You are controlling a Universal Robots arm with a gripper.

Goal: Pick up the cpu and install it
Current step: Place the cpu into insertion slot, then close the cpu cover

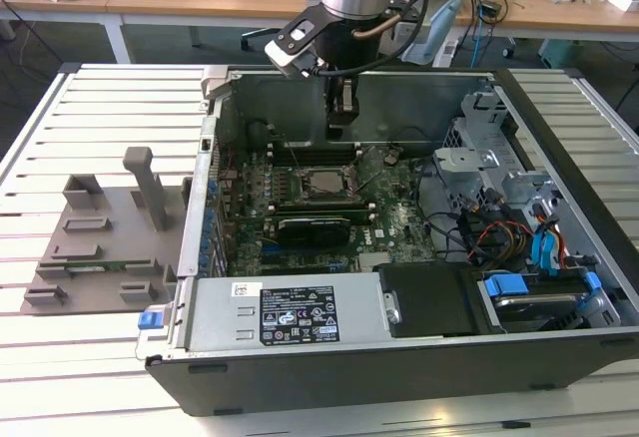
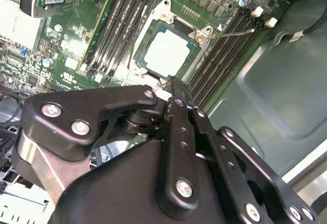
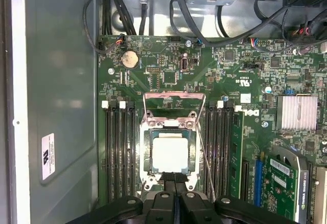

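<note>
The cpu (image 3: 170, 152), a small square chip with a pale silver top, lies flat in its socket on the green motherboard (image 3: 168, 75); it also shows in the second wrist view (image 2: 166, 54) and in the exterior view (image 1: 326, 184). The socket's metal frame (image 3: 173, 101) is swung open and its thin lever (image 3: 203, 150) stands loose beside it. My gripper (image 3: 174, 179) hangs just off one edge of the socket, its black fingers pressed together with nothing between them. In the exterior view the gripper (image 1: 342, 126) is inside the open computer case (image 1: 329, 372), slightly behind the socket.
Black memory slots (image 3: 118, 147) flank the socket on both sides. A long black graphics card (image 1: 315, 227) lies in front of the socket. Drive cages and cables (image 1: 499, 227) fill the exterior view's right. A grey fixture (image 1: 110, 232) stands on the slatted table outside the case.
</note>
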